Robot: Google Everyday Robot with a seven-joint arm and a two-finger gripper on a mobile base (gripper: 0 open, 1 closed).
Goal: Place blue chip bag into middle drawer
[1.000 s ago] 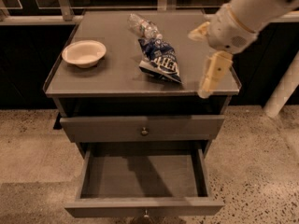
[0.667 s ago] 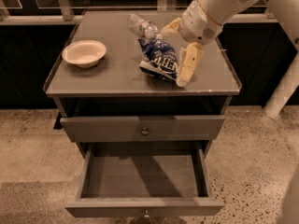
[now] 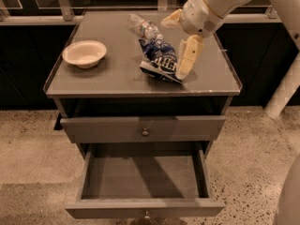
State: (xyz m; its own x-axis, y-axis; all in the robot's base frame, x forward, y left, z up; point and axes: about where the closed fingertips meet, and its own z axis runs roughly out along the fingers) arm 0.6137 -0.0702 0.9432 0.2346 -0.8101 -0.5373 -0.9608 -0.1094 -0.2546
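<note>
Over the last second the gripper (image 3: 173, 49) has swung left from the right edge of the cabinet top (image 3: 108, 78) to the bag (image 3: 158, 60), most of that early on. Its two cream fingers (image 3: 190, 55) are spread wide and grasp nothing. One points left, above the far end of the bag. The other slants down along the bag's right edge and hides part of it. Whether that lower finger touches the foil or hangs just over it cannot be told. The arm (image 3: 220, 1) rises to the right and is cut off by the upper edge of the view.

The bag lies on the cabinet top, right of centre, not in any drawer. It is dark blue with white lettering too crumpled to read. A clear bottle (image 3: 144, 26) lies tilted just behind it. Their ends meet, but whether the bottle rests on the bag or only beside it is unclear. A pale bowl (image 3: 84, 53) stands well apart on the left.

Below, the middle drawer (image 3: 140, 184) is pulled out, the back of its grey floor in shadow under the upper drawer (image 3: 187, 128). Its knob (image 3: 146, 215) shows whole just above the bottom edge. The upper drawer is pushed in or nearly so, and the dark gap above it shows no detail. A white post (image 3: 283, 93) leans at the right, and a blurred white shape (image 3: 290, 196) in the lower right corner is cut off and cannot be made out.
</note>
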